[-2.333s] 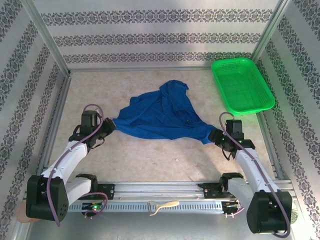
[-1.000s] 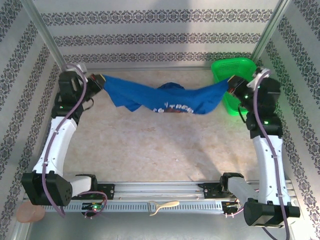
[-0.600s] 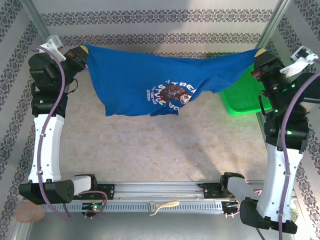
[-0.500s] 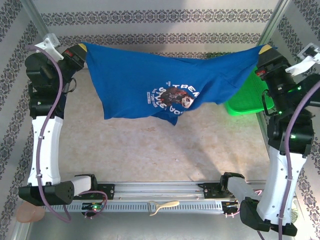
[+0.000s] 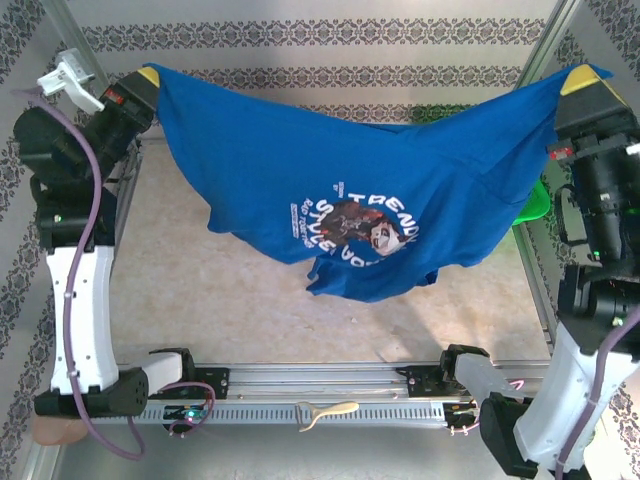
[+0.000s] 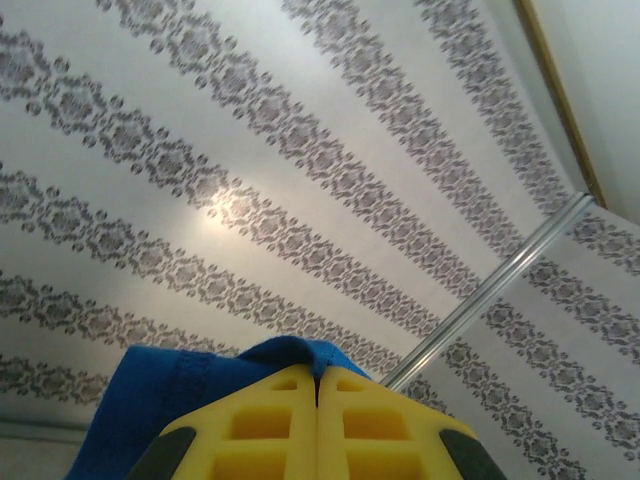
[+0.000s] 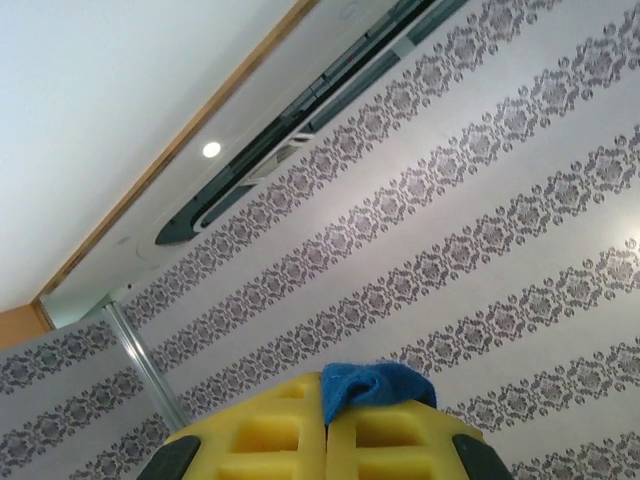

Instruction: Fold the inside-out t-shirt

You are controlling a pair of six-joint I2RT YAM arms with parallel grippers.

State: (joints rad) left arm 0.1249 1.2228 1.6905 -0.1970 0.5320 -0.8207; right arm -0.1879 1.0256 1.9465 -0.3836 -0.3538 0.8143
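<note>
Patterned wallpaper [image 5: 320, 75] closes in the table [image 5: 200, 300] on three sides. A green basket [image 5: 535, 205] sits below the right gripper [image 5: 580, 80], towards the left one, and it is mostly hidden by the shirt [image 5: 350, 190] hanging in front of it. A pale curved tool [image 5: 325, 412] lies on the rail [image 5: 320, 378] between the arm bases.

Both grippers are up high and well apart. The left gripper [image 5: 148, 78] has its yellow fingers [image 6: 270, 420] pressed together on a fold of blue cloth, and the right pinches another corner the same way. The shirt spans between them and sags below both, with its printed graphic [image 5: 355, 220] facing up. I can't tell whether its lowest hem touches the table.

There is one shirt, one basket, one tool and two grippers.
</note>
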